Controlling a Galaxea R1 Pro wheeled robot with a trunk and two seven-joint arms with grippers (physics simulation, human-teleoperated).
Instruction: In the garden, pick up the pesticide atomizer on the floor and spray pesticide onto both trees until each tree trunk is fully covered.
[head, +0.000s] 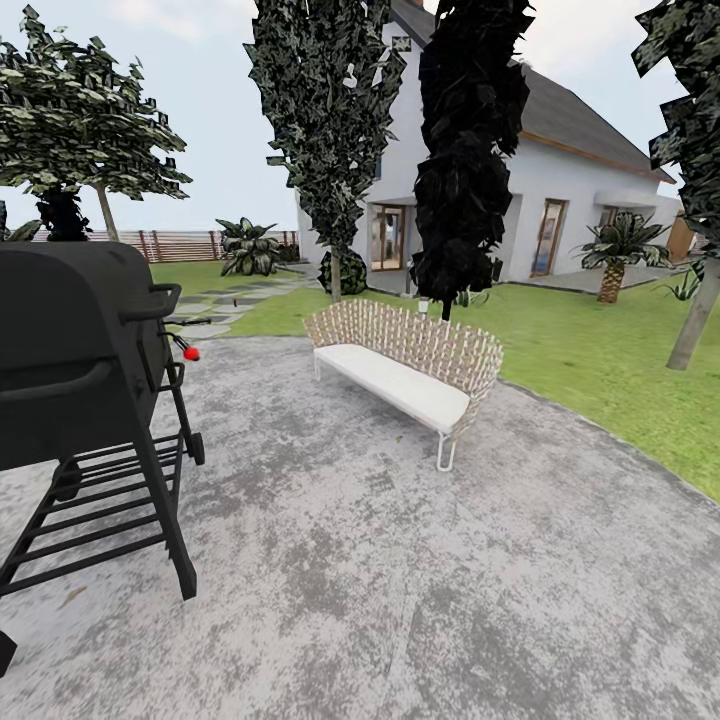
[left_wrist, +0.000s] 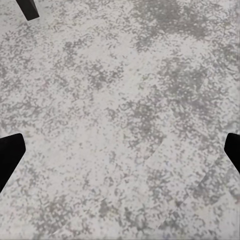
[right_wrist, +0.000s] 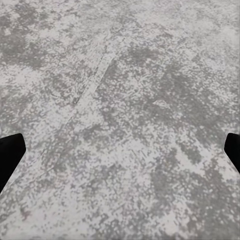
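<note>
Left claw (left_wrist: 120, 152), left wrist view: the two dark fingertips (left_wrist: 10, 155) sit at opposite edges of the frame, spread wide, with nothing between them. Below lies mottled grey paving (left_wrist: 125, 100). A dark leg end (left_wrist: 29, 7) cuts into the upper left corner.

Right claw (right_wrist: 120, 152), right wrist view: same finding. Fingertips (right_wrist: 9, 152) at the far left and far right edges, wide apart, holding nothing. Grey paving (right_wrist: 130, 90) beneath, with a faint seam line running diagonally through the upper left.

Head view: a black grill (head: 80, 360) on a slatted stand occupies the left side, with a red knob (head: 191, 353) on its right flank. A wicker bench (head: 410, 365) with a white seat stands at centre, on the paving's (head: 400, 580) far edge. Behind it rise two dark columnar trees (head: 470, 150), then a white house (head: 570, 190). Lawn (head: 600, 350) fills the right middle. A bare grey-brown trunk (head: 697, 315), leaning, stands at the right edge; a leafy tree (head: 80, 110) on a thin trunk sits upper left, before a slatted fence (head: 170, 243). Short palms (head: 620, 245) stand near the house. I could not find the atomizer.
</note>
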